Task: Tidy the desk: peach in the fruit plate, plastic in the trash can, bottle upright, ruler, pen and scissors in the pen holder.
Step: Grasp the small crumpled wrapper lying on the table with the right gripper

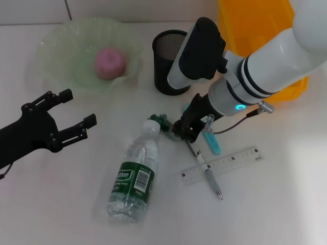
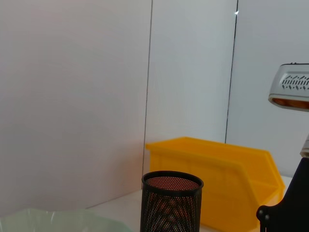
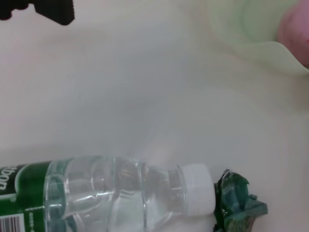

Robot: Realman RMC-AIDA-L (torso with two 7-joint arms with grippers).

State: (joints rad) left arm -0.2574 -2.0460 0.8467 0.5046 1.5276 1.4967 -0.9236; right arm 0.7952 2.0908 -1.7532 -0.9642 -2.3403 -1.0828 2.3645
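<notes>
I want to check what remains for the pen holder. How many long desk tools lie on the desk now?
3: the ruler lies right of the bottle, the pen crosses it, and the scissors sit partly hidden under the right gripper. More may be hidden beneath the arm.

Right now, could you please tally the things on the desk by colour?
Green: 3, plate, bottle, wrapper
Pink: 1, peach
Black: 1, pen holder
Yellow: 1, bin
Teal: 1, scissors
Clear: 1, ruler
Silver: 1, pen
Total: 9
</notes>
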